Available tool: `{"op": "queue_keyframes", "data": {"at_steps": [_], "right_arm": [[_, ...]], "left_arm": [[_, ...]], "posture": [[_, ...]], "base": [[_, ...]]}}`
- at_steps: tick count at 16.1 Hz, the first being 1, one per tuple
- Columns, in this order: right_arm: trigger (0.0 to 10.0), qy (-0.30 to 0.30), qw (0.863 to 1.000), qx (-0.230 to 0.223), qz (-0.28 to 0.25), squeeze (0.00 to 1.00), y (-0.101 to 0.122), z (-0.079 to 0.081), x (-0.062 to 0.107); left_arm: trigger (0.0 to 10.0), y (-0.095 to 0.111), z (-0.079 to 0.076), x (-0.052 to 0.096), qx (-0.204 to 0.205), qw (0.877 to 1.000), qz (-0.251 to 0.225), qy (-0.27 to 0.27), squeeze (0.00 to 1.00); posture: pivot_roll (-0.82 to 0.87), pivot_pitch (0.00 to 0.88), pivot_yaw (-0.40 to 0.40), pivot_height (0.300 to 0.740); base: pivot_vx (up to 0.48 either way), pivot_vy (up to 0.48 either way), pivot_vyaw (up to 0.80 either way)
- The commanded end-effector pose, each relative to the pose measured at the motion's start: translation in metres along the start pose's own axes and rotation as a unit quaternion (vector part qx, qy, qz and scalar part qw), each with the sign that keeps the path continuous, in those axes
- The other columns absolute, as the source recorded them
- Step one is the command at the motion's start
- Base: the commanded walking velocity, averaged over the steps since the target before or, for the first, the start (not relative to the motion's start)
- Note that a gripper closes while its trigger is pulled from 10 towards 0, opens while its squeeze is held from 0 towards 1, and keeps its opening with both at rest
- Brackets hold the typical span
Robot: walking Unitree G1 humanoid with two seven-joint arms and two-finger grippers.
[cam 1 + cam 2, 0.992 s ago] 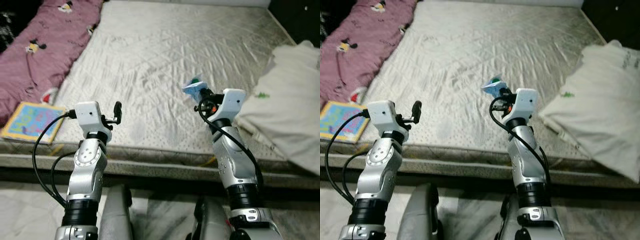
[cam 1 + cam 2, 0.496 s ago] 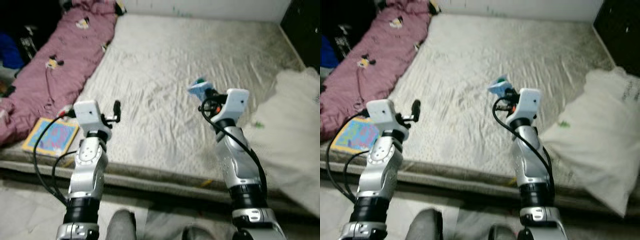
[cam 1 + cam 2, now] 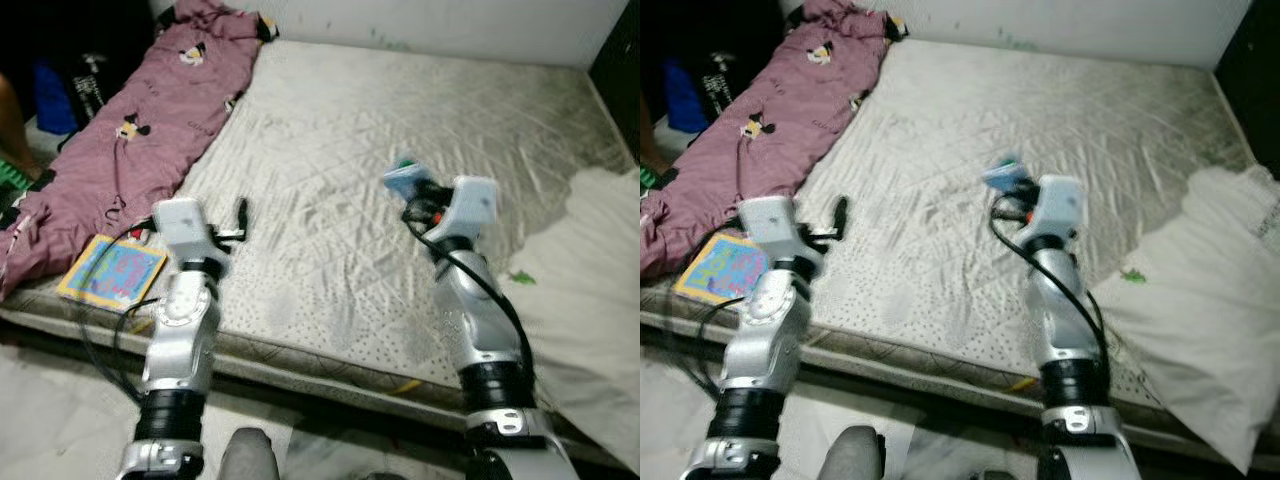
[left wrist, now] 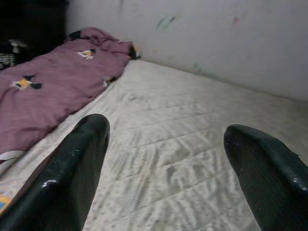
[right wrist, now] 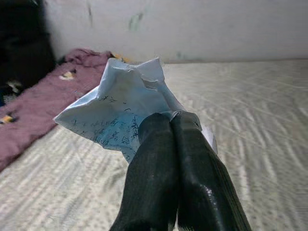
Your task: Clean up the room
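Currently the right gripper point(image 5: 166, 120) holds a crumpled paper wrapper point(image 5: 122, 103), pale blue-white with small print, pinched between its two black fingers point(image 5: 154, 159), which are pressed fully together on the paper's lower edge. The wrapper is carried in the air above the middle of the mattress point(image 3: 330, 130), touching nothing but the fingers.

The step in hand is judged to be carrying this litter away to a disposal point; no bin is visible. Procedure: maintain full closing force, since the grip takes only an edge of thin paper and a slack pinch may let it slide out. Keep the wrist level and the arm close to the body while the robot turns or walks. Release only when the wrapper is directly over a container.

The left gripper point(image 4: 163, 168) is raised over the near edge of the mattress with its fingers spread wide and nothing between them; it is available for a second item.

Surroundings: a purple blanket point(image 3: 150, 110) with cartoon prints lies along the left side of the bed. A colourful book point(image 3: 112, 272) rests at the near left corner of the mattress, just beside the blanket. A white bundle of bedding point(image 3: 600, 270) lies at the right edge. These are probable later items. The mattress edge runs directly in front of the robot and blocks forward travel.
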State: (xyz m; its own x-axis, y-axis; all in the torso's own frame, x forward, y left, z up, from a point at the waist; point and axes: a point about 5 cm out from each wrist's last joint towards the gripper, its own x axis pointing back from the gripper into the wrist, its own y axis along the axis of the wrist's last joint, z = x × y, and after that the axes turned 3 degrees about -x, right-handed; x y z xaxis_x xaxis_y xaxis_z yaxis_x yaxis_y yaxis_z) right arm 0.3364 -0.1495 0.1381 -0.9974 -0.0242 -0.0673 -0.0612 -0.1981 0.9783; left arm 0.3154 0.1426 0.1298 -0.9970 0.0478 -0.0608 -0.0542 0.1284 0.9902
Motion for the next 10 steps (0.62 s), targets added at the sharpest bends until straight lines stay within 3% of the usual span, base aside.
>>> {"op": "queue_keyframes", "data": {"at_steps": [1, 6, 10], "right_arm": [[10.0, 0.012, 1.0, -0.004, -0.006, 0.0, 0.0035, 0.0106, -0.0036], [10.0, 0.015, 1.0, -0.005, -0.001, 0.0, 0.0012, 0.0116, -0.0049], [10.0, 0.019, 1.0, -0.004, 0.002, 0.0, 0.0005, 0.0107, -0.0058]], "left_arm": [[10.0, 0.0004, 0.0063, -0.0003, -0.003, 1.0, 0.001, 0.007, 0.0], [10.0, 0.0005, 0.0056, -0.0016, -0.002, 1.0, -0.001, 0.005, 0.0], [10.0, 0.0005, 0.005, -0.0026, -0.001, 1.0, -0.002, 0.005, 0.0]], "posture": [[0.02, 0.0, -0.009, 0.74], [0.01, 0.0, -0.011, 0.74], [0.01, 0.0, -0.012, 0.74]], "base": [[0.0, 0.0, 0.0], [0.0, 0.381, -0.68], [0.0, 0.48, 0.0]]}}
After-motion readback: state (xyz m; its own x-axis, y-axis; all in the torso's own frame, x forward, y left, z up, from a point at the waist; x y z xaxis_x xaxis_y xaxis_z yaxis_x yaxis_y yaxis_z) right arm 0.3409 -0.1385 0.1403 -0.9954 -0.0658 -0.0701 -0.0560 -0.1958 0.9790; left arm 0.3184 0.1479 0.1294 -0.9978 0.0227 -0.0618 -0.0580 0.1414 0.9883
